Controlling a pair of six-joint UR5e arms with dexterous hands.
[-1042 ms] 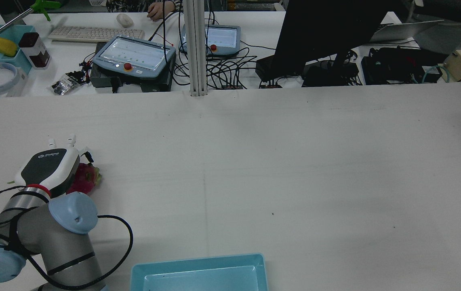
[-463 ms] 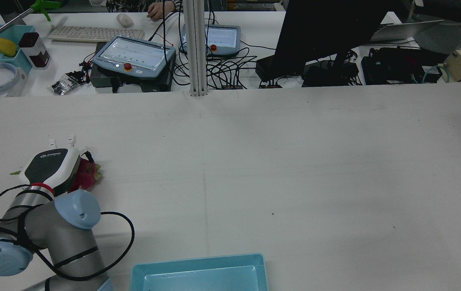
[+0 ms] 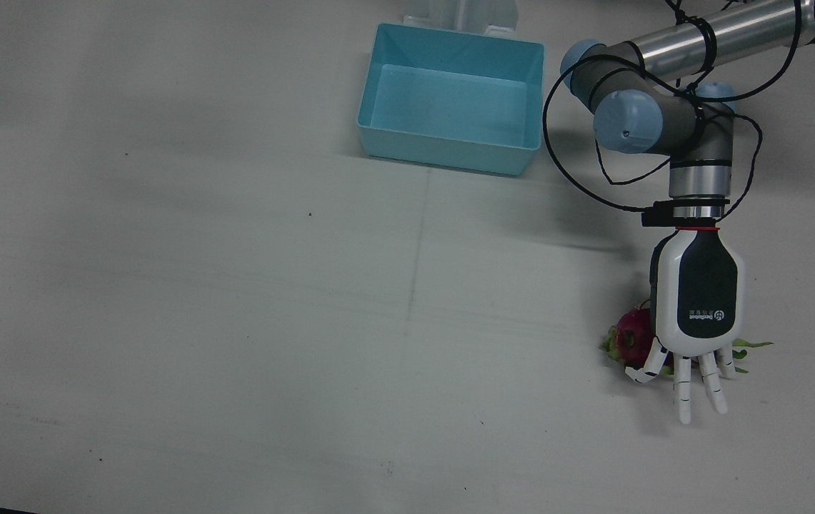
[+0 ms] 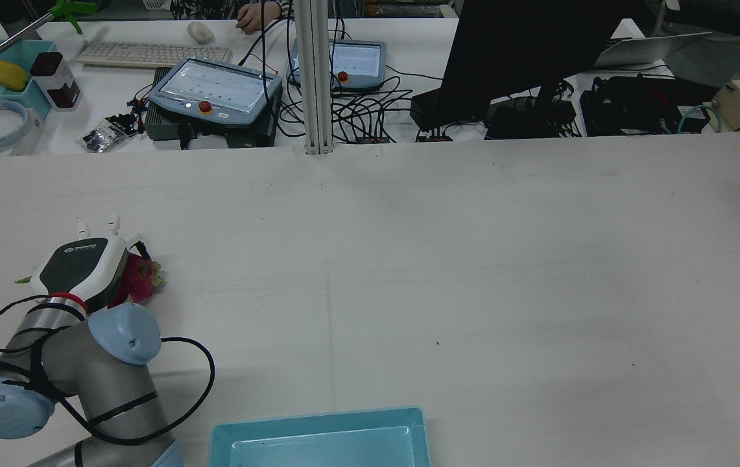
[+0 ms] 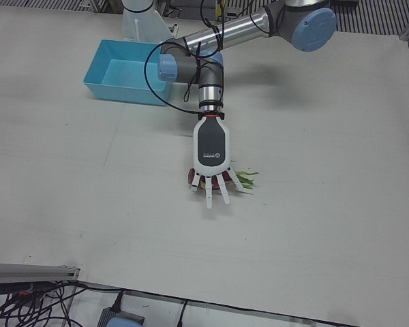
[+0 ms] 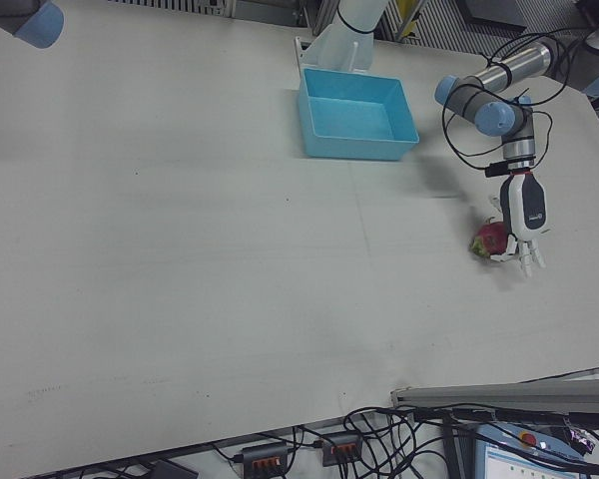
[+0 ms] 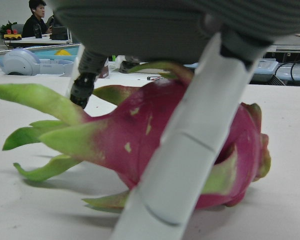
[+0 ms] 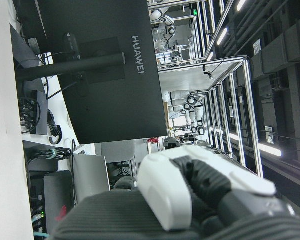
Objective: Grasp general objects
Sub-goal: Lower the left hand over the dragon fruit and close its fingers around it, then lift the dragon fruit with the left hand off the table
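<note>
A pink dragon fruit with green scales lies on the white table near my left arm's side. My left hand is low at the table, palm down, partly over it and hides part of it. The fingers stretch out flat past the fruit, and the thumb curls beside it. In the left hand view one white finger crosses in front of the dragon fruit, which rests on the table. From behind, the dragon fruit peeks out to the right of the left hand. Only a folded part of my right hand shows, in its own view.
A light blue bin stands between the arm pedestals, well away from the fruit. Beyond the table's far edge are control pendants, cables, a dark monitor and a person's hand.
My left arm's wrist and elbow have shifted a little and the hand has edged slightly farther over the fruit. The fruit has nudged a little away from the robot.
</note>
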